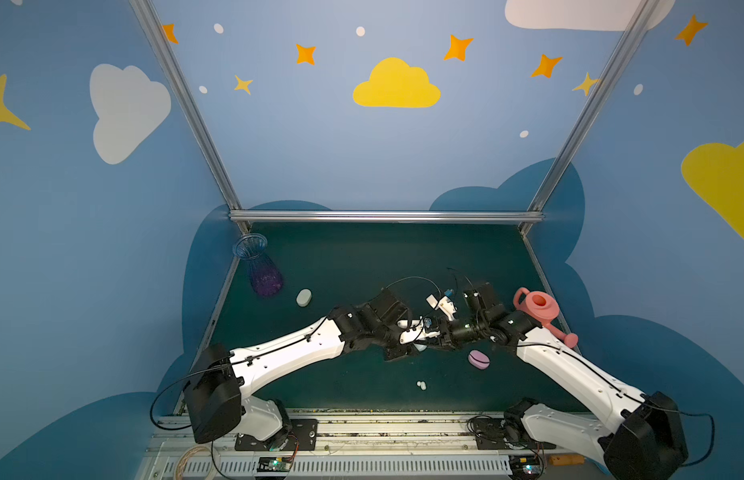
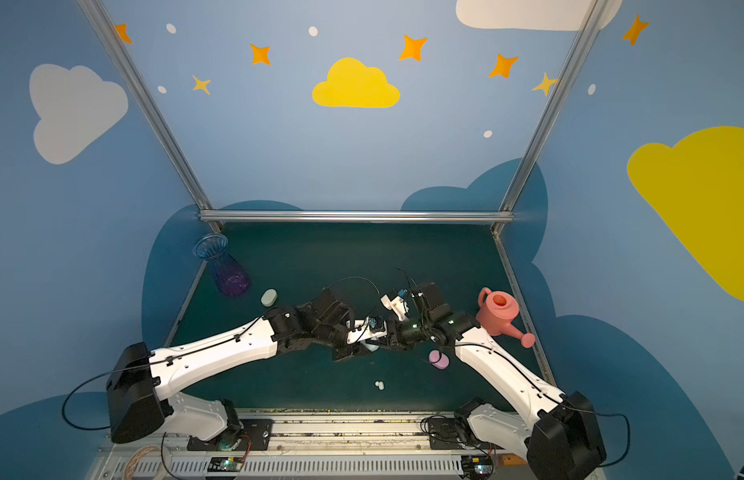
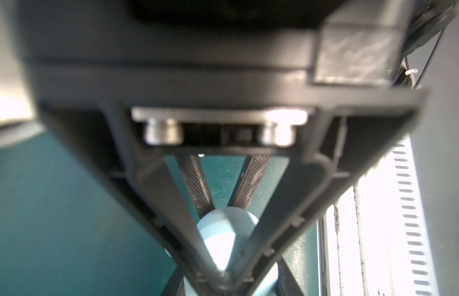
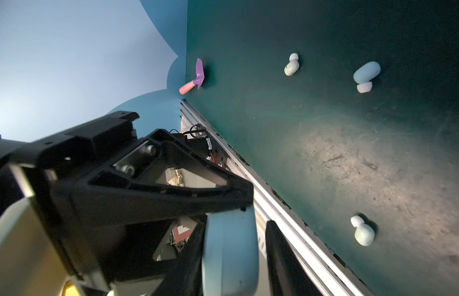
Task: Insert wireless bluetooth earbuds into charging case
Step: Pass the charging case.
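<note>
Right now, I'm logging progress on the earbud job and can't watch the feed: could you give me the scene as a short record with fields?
left gripper: jaws shut on the pale blue case
right gripper: beside that case; jaws' state unclear
loose earbuds: three on the green mat, right wrist view
other cases: pale green case, purple case, both on the mat
clutter: pink watering can, glass vase
</note>
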